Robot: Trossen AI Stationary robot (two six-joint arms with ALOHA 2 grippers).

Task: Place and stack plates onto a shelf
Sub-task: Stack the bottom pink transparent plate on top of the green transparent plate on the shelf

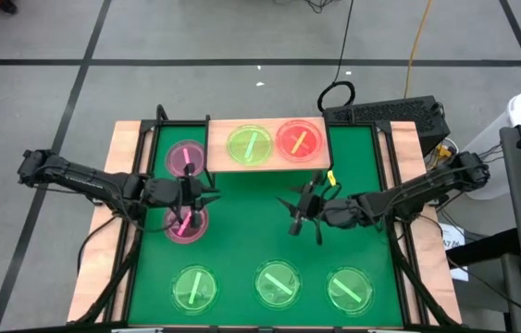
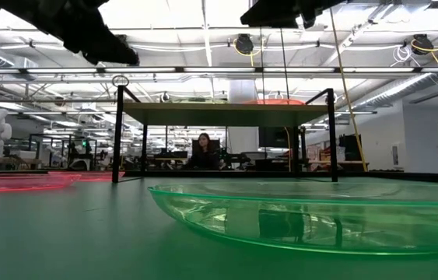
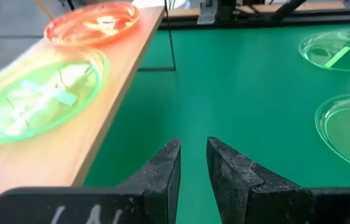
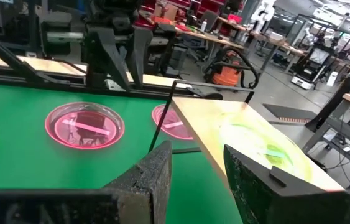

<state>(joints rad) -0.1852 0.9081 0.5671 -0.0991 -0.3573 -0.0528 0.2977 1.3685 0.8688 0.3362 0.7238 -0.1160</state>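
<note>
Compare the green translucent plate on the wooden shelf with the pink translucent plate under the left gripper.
The green translucent plate sits raised on the light wooden shelf; the pink translucent plate lies on the green mat. The green one is uncovered, while the left gripper hovers over the pink one. Both are round with a bright bar across.

I see a light wooden shelf carrying one green plate and one orange-red plate. Two pink plates sit on the deep green mat, and three pale green plates line its near edge. My arms are black.
</note>
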